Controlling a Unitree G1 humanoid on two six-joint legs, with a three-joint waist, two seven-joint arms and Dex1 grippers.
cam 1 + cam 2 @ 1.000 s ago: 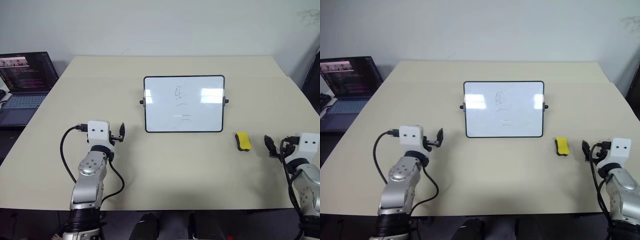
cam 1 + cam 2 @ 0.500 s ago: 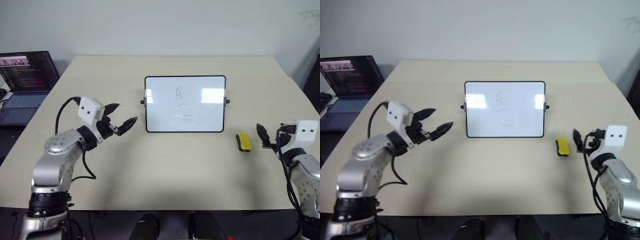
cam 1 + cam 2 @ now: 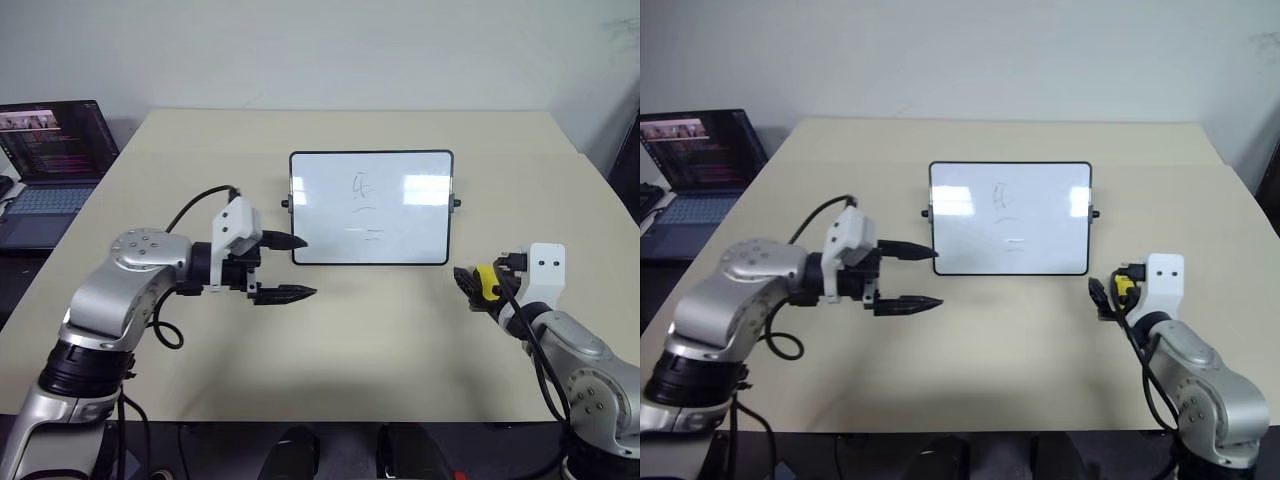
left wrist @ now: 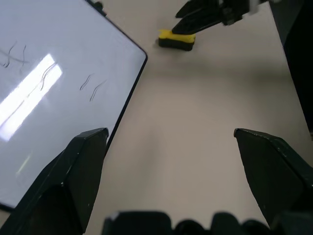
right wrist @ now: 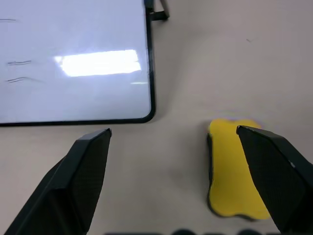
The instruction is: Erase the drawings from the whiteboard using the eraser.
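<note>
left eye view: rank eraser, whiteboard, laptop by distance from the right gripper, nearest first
From the right gripper:
1. eraser - right at the fingers, lying on the table's right side.
2. whiteboard - mid-table, ahead and to the gripper's left.
3. laptop - off the table's far left edge.

Beige table (image 3: 350, 340) bearing two items. The whiteboard (image 3: 371, 208), black-framed with faint drawings (image 3: 363, 208), lies beyond and just right of the open left gripper (image 3: 288, 268). The yellow eraser (image 3: 486, 281) lies flat on the tabletop directly ahead of the open right gripper (image 3: 478, 291), near the board's lower right corner.
</note>
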